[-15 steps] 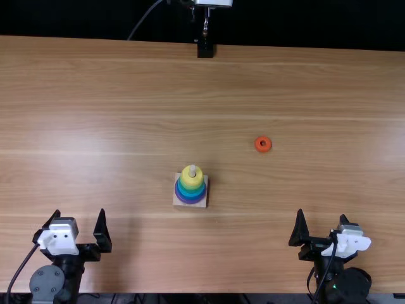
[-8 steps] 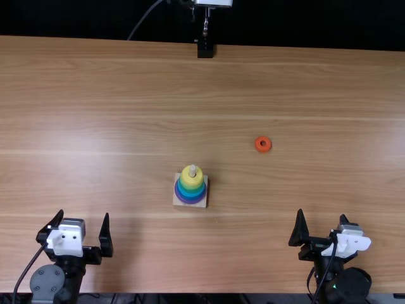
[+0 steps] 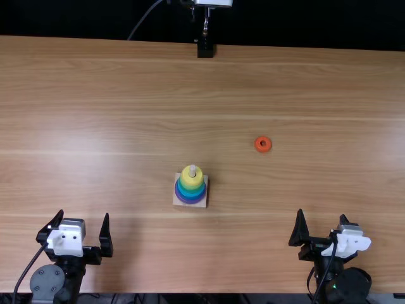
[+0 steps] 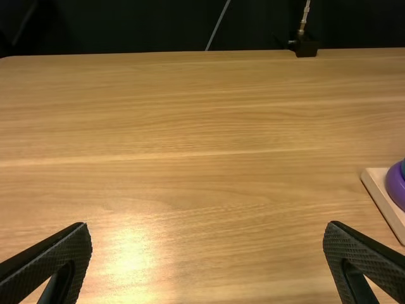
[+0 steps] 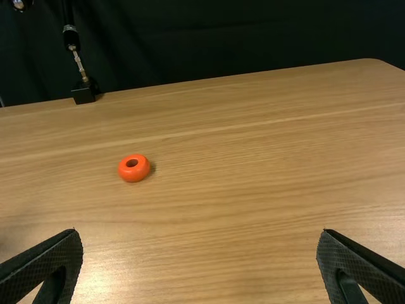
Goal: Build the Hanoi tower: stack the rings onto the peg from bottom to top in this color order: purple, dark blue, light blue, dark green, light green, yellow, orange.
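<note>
nearest, at the near side of the bench (image 3: 126, 95), the left hand (image 3: 84, 215) was released, its two black fingers spread wide. the right hand (image 3: 322, 214) was released too, its fingers just as widely parted, over the near right part of the bench.

farther in, between the two arms and left of the view's middle, sat the square pale wooden base (image 3: 176, 203). its upright peg (image 3: 192, 169) carried a stack of rings: a broad purple ring (image 3: 190, 201) lowest, green and blue bands (image 3: 192, 192) above it, too thin to count surely, and a small yellow ring (image 3: 192, 181) uppermost. the stack tapered neatly, and the peg's pale, rounded tip stood up through the yellow.

beyond the base and to its right, the orange ring (image 3: 263, 144) lay flat on the bench, well apart from the stack. it was small, plump and glossy, a vivid red-orange with a round hole.

at the far edge stood a black mount (image 3: 205, 49), before a dark cloth (image 3: 95, 19).
</note>
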Motion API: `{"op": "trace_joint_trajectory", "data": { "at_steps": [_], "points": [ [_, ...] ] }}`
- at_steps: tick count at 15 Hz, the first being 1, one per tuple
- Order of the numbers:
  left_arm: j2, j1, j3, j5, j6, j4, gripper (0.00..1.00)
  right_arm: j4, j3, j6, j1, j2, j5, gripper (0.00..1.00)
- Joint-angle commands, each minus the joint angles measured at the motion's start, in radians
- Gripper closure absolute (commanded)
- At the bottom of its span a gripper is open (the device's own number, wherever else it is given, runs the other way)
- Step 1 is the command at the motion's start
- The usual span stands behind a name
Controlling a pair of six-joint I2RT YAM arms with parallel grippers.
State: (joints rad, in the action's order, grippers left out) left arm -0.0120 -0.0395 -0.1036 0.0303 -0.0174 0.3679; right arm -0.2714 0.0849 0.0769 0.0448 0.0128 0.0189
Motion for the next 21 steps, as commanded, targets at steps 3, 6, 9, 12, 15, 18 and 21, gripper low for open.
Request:
{"op": "trace_joint_trajectory", "data": {
  "at_steps": [3, 6, 9, 12, 15, 18, 21],
  "points": [
    [0.012, 0.006, 0.104, 0.012, 0.016, 0.081, 0.00, -0.055, -0.068, -0.001, 0.012, -0.013, -0.002, 0.00],
    [0.012, 0.006, 0.104, 0.012, 0.016, 0.081, 0.00, -0.055, -0.070, -0.001, 0.010, -0.013, -0.002, 0.00],
    [0.012, 0.006, 0.104, 0.010, 0.016, 0.081, 0.00, -0.054, -0.068, -0.001, 0.009, -0.013, 0.001, 0.00],
    [0.012, 0.006, 0.104, 0.012, 0.016, 0.081, 0.00, -0.043, -0.051, -0.001, 0.012, -0.013, 0.005, 0.00],
    [0.012, 0.006, 0.104, 0.012, 0.016, 0.081, 0.00, -0.032, 0.174, -0.001, 0.012, 0.032, 0.003, 0.00],
    [0.012, 0.006, 0.104, 0.012, 0.016, 0.081, 0.00, -0.043, 0.418, 0.006, 0.000, 0.280, 0.000, 0.00],
    [0.012, 0.006, 0.104, 0.012, 0.017, 0.081, 0.00, -0.046, 0.622, 0.000, -0.054, 0.473, -0.004, 0.00]
  ]
}}
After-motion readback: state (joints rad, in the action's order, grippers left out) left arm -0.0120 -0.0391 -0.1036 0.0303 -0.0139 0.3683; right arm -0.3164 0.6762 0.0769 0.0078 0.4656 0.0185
